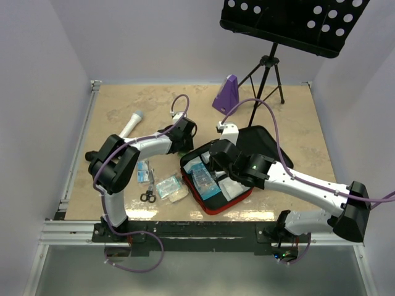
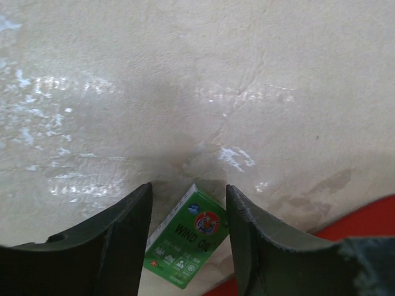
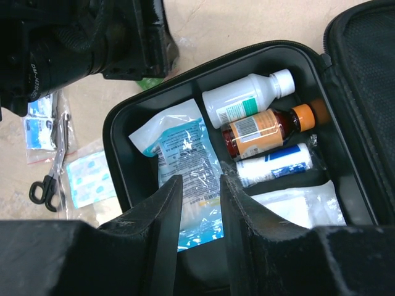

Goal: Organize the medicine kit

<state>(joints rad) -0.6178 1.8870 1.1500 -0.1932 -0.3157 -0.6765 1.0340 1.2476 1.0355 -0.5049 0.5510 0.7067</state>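
Observation:
The medicine kit point(image 1: 212, 206) lies open in the middle of the table, its red rim toward me and its black lid point(image 1: 262, 143) folded back. Its tray point(image 3: 115, 161) holds a blue packet point(image 3: 185, 151), a white bottle point(image 3: 244, 102), an amber bottle point(image 3: 262, 132), a white roll point(image 3: 278, 165) and a white pouch point(image 3: 302, 206). My right gripper point(image 3: 200, 180) hovers open well above the kit. My left gripper point(image 2: 188, 188) is open just left of the kit, low over the table. A green Wind Oil box point(image 2: 185, 237) lies flat between its fingers.
Scissors point(image 1: 148, 188) and loose clear packets point(image 1: 170, 188) lie left of the kit. A white handheld device point(image 1: 131, 125) rests at the far left. A purple metronome-shaped object point(image 1: 227, 94) and a music stand's tripod point(image 1: 266, 74) stand at the back.

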